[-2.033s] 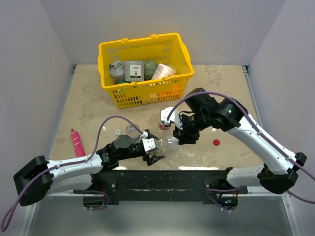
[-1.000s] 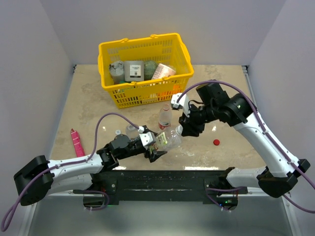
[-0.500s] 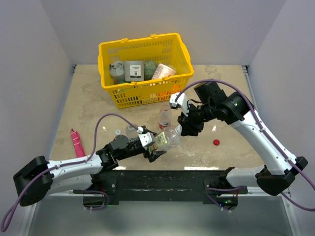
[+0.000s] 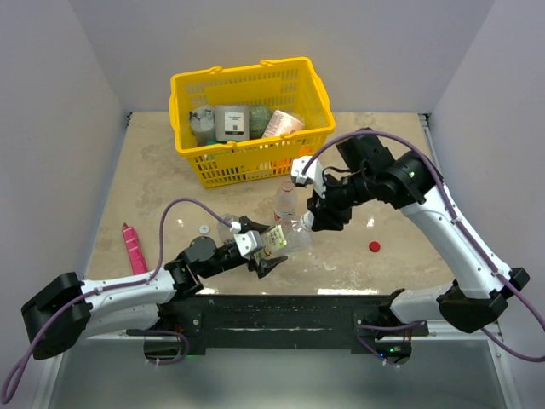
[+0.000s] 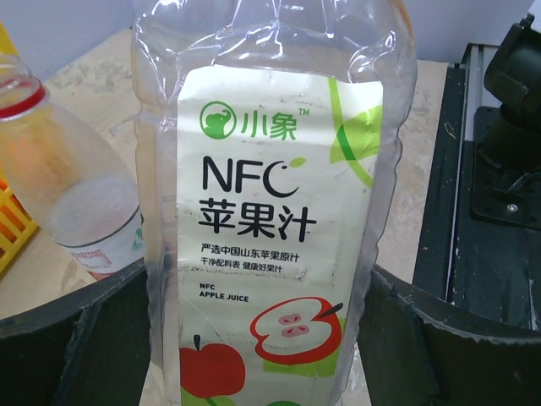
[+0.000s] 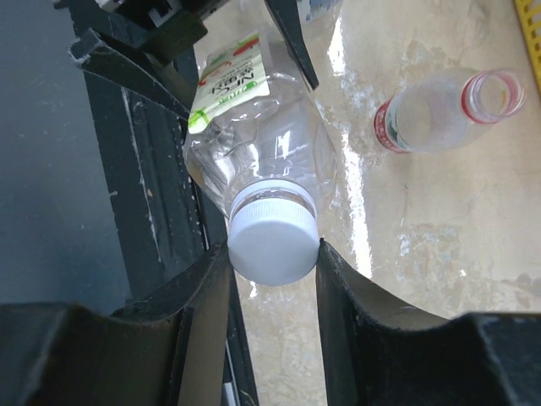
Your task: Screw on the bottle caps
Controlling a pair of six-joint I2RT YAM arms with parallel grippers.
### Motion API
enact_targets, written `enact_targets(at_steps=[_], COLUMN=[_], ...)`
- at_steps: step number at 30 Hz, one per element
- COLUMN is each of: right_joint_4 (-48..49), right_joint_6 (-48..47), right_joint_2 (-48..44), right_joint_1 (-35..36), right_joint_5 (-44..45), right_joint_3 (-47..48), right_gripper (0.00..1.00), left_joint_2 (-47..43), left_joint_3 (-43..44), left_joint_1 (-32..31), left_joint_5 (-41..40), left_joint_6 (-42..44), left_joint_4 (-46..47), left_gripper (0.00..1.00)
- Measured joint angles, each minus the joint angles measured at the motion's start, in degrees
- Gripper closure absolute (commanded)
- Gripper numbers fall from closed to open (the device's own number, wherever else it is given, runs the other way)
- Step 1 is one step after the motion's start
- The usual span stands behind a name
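Observation:
My left gripper (image 4: 266,253) (image 5: 262,347) is shut on the body of a large clear bottle (image 4: 288,239) (image 5: 270,169) with an apple-juice label and holds it tilted above the table. My right gripper (image 4: 312,221) (image 6: 273,258) is shut on a white cap (image 6: 273,244) sitting on that bottle's neck (image 6: 270,196). The slim red-labelled bottle (image 4: 283,203) (image 6: 427,114) (image 5: 80,199) stands open just behind. A short bottle (image 4: 227,225) stands to the left, with a white cap (image 4: 203,228) beside it. The red cap (image 4: 374,247) lies on the table to the right.
A yellow basket (image 4: 192,85) full of goods stands at the back. A pink tube (image 4: 133,247) lies at the left. The black base rail (image 4: 281,311) (image 6: 144,169) runs along the near edge, close under the held bottle.
The left gripper has lifted the large bottle off the table and tilted it toward the right gripper. The right gripper has stayed at the bottle's neck and its wrist has turned.

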Motion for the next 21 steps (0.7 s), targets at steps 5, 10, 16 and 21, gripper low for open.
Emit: enact_targets(at_steps=[5,10,16,21], right_joint_4=[-1.7,-0.9,2.5,7.6], right_joint_6=[0.3,0.3,0.9,1.8], right_joint_2=[3.8,3.3,-7.8,-12.1], right_joint_1=[0.3,0.0,-8.0,-16.5], right_joint_5=[-1.1,2.3,6.9,7.9], right_joint_3=[10.1,16.4,2.9,-16.2], right_gripper=[0.82,0.85,0.85,0.85], left_joint_2=[-0.4,-0.6,-1.1,-2.7], left_joint_3=[0.0,0.0,0.0,0.0], left_joint_1=[0.3,0.3,0.3,0.3], left_joint_5=[-1.2,-1.6,-1.2,-1.0], left_joint_6=[-0.2,-0.6,-0.6,-1.6], left_joint_4=[2.9,2.9,2.4,-0.8], left_gripper=[1.0,1.0,1.0,1.0])
